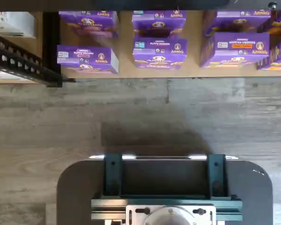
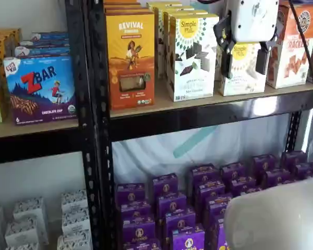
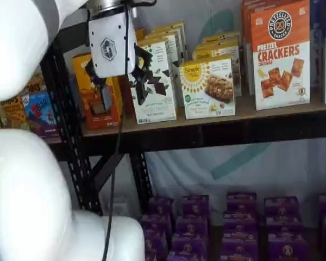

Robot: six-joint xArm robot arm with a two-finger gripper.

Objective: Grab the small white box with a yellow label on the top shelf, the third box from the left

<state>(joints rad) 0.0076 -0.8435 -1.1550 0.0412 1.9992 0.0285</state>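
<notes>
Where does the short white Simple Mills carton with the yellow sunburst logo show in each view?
Wrist view: not in it.
Shelf view: short white Simple Mills carton, partly behind the white hand.
Shelf view: carton unobstructed, mid-shelf.
Shared landmark: taller white chocolate-squares box beside it.

I am looking at a mock grocery aisle. Black perforated uprights (image 2: 94,125) carry the top shelf (image 2: 208,107), stocked with retail cartons facing outward: an orange Revival box (image 2: 130,57), Pretzel Crackers (image 3: 280,54), a ZBar carton (image 2: 40,88) left of the uprights. Below that shelf, purple Annie's boxes (image 2: 169,208) stand in rows above grey wood-plank flooring (image 1: 140,122).
</notes>
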